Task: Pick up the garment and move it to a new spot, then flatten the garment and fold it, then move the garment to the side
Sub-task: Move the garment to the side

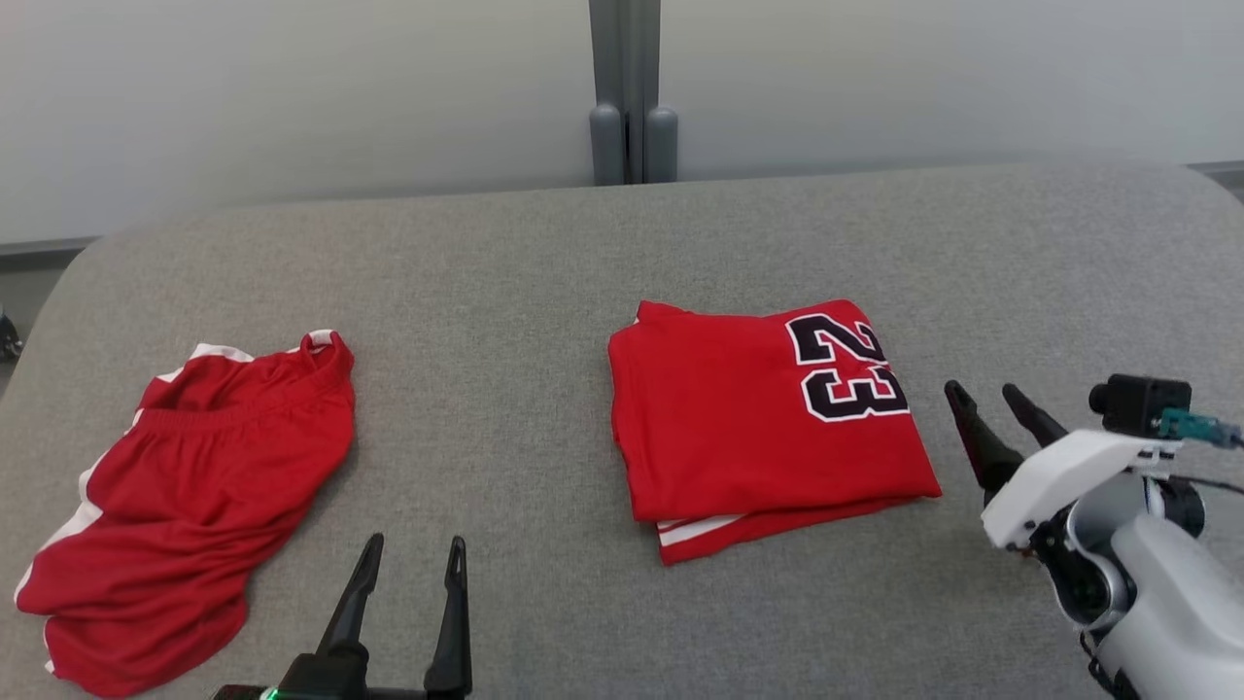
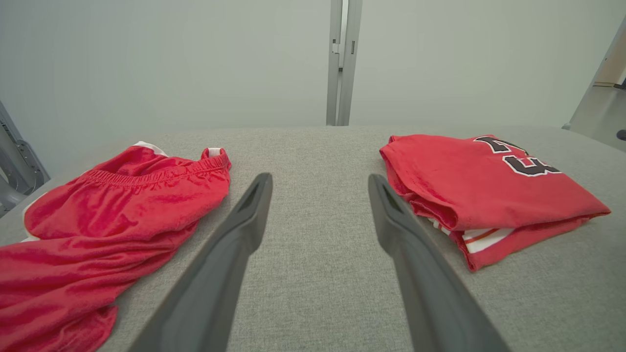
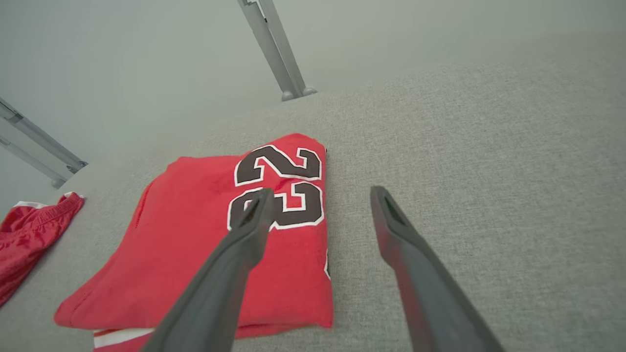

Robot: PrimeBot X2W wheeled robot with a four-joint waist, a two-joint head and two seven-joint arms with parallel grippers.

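A red jersey (image 1: 739, 418) with a black "23" lies folded into a neat rectangle at the middle right of the grey table (image 1: 544, 262); it also shows in the left wrist view (image 2: 469, 186) and right wrist view (image 3: 205, 244). My right gripper (image 1: 984, 394) hovers open just off the jersey's right edge, holding nothing; in its wrist view the gripper (image 3: 318, 195) straddles that edge. My left gripper (image 1: 416, 546) stands open at the table's near edge, between the two garments (image 2: 318, 181), and grips nothing.
Crumpled red shorts (image 1: 194, 496) with white trim lie at the table's left (image 2: 107, 220), and also appear far left in the right wrist view (image 3: 29, 234). A grey post (image 1: 627, 92) rises behind the table's far edge. Bare cloth surface separates the garments.
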